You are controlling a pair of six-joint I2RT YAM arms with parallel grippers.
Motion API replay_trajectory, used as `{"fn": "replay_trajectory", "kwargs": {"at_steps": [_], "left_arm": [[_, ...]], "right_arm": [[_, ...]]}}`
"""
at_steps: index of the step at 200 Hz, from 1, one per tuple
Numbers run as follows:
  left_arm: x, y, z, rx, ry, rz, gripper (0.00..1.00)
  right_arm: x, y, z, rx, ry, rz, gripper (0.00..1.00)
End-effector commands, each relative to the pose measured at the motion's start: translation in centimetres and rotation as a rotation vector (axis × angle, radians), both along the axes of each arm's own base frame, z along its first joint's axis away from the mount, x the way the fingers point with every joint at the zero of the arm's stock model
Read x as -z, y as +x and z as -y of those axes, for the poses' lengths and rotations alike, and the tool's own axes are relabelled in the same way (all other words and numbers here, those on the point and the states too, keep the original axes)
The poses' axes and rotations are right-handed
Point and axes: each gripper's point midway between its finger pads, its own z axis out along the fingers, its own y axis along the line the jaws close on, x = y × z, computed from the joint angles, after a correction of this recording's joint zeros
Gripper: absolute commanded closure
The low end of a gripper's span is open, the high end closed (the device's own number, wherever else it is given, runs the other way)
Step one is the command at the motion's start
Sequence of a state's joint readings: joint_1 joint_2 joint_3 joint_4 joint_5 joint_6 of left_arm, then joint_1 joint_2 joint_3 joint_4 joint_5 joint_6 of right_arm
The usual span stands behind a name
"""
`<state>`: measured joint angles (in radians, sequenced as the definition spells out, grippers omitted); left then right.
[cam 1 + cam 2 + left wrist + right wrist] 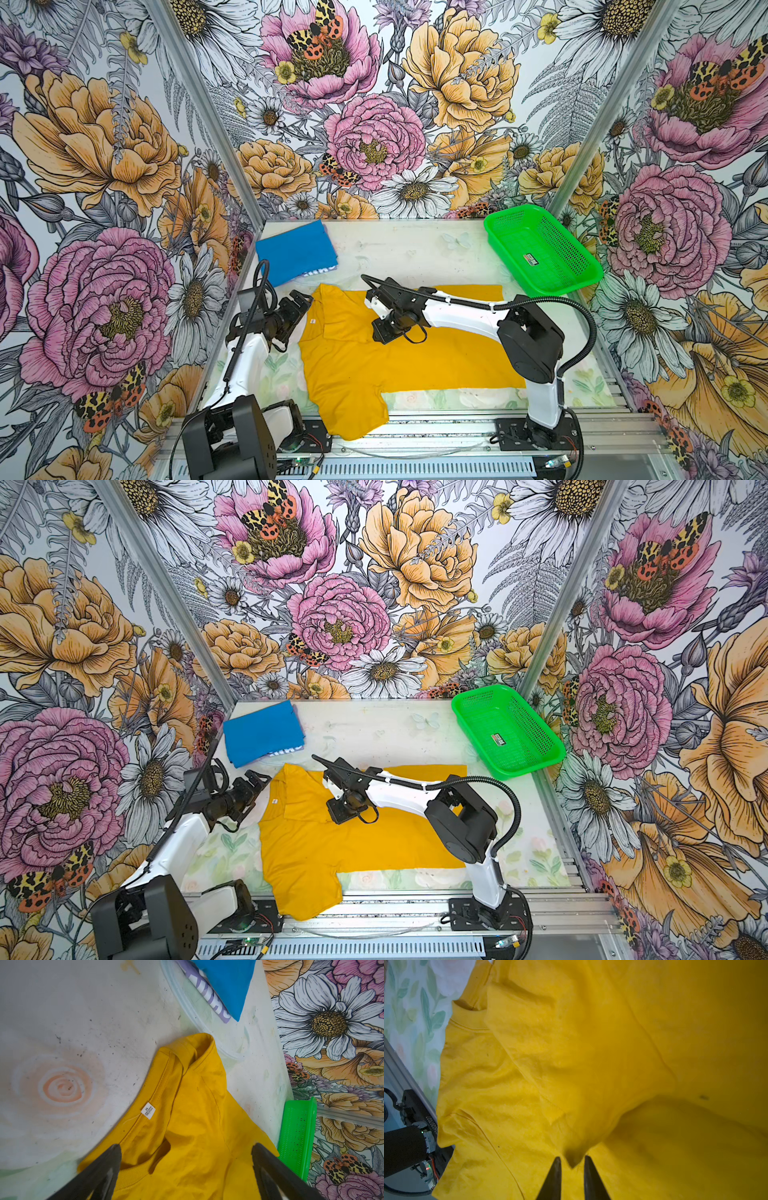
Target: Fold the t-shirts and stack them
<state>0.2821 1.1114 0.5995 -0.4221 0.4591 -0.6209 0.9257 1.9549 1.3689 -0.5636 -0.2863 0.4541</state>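
The letter M is read on the white neck tag [148,1110] of the mustard-yellow t-shirt [197,1105]. Lilac lettering [209,995] beneath the blue t-shirt [226,980] is cut off; the sticker [530,260] in the green basket [557,270] cannot be read.

There are two t-shirts: one mustard-yellow t-shirt [374,365] and one blue t-shirt [295,251]. One strip of white cloth with purple lettering [209,995] peeks out from under the blue one; whether that makes a third garment cannot be told. There is one green basket [557,266] and one desk [407,249]. Two arms are in both top views, each with one pincer: the left pincer [186,1145] and the right pincer [572,1160], with two fingers apiece. The yellow collar bears one white label [148,1110].
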Motion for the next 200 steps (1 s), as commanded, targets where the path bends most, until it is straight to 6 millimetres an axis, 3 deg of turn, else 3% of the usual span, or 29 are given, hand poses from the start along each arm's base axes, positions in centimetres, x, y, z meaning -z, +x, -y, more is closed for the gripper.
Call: {"fn": "replay_trajectory", "kwargs": {"at_steps": [1,25,71,100,123,148,200], "left_arm": [[-1.3,1.5,0.5,0.03,0.038,0.038,0.01],[-0.9,2.6,1.4,0.06,0.074,0.012,0.01],[0.0,6.1,2.1,0.057,0.187,-0.023,0.01],[1.1,8.8,1.9,0.052,0.235,-0.047,0.11],[1.9,10.5,1.1,0.037,0.278,-0.071,0.17],[2.9,12.4,1.0,0.046,0.292,-0.091,0.23],[4.6,14.9,2.6,0.106,0.278,-0.107,0.33]], "right_arm": [[-3.1,0.8,2.3,0.047,0.021,0.078,0.37],[-4.2,3.0,7.2,0.158,0.007,0.119,0.27],[-3.9,10.4,21.0,0.504,-0.077,0.17,0.18],[-3.7,14.4,27.7,0.647,-0.172,0.225,0.16],[-3.0,16.8,31.2,0.708,-0.223,0.231,0.16],[-1.8,18.4,33.7,0.754,-0.253,0.214,0.16],[-0.7,18.8,36.6,0.812,-0.28,0.192,0.16]]}}
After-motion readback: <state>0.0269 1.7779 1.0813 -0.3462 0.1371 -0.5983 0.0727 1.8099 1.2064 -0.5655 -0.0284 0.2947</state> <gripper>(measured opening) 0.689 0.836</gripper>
